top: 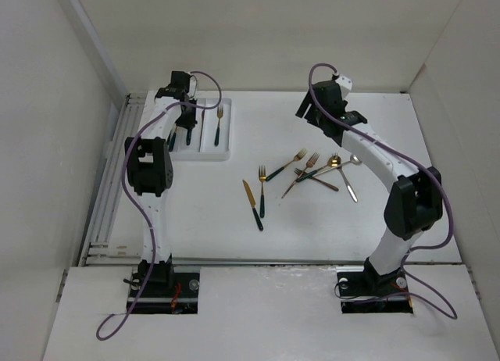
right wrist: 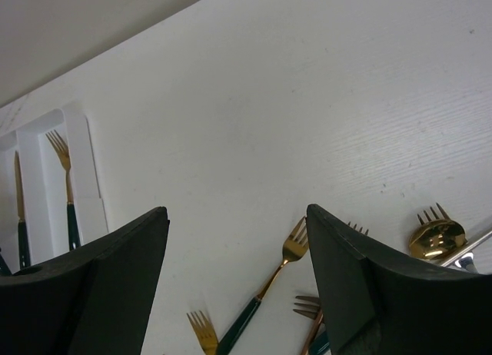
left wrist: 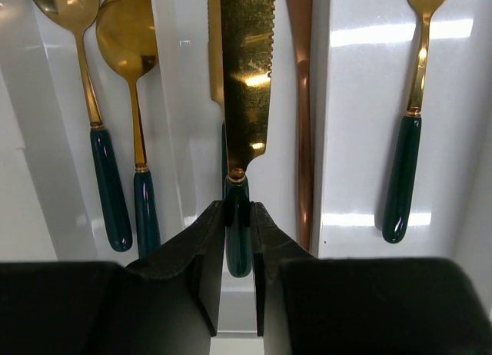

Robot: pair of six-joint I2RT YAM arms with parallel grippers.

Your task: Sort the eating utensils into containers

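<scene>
Left gripper (left wrist: 237, 217) is clenched on the dark green handle of a gold serrated knife (left wrist: 247, 78). The blade runs straight ahead of the jaws, long axis parallel to the dividers of the white tray (left wrist: 321, 140). Knife is over the middle of 3 compartments, w/ a copper piece (left wrist: 301, 101) just right of the jaws; 2 spoons (left wrist: 127, 40) lie left, 1 fork (left wrist: 419, 55) right. Can't tell if the blade touches the tray floor. Left arm reaches far fwd, wrist tipped down; next step is probably a release. Right gripper (right wrist: 237, 217) hangs w/ jaws spread wide, holding nothing, w/ several loose utensils (top: 312, 169) below & ahead of it, well apart from the tray.
</scene>
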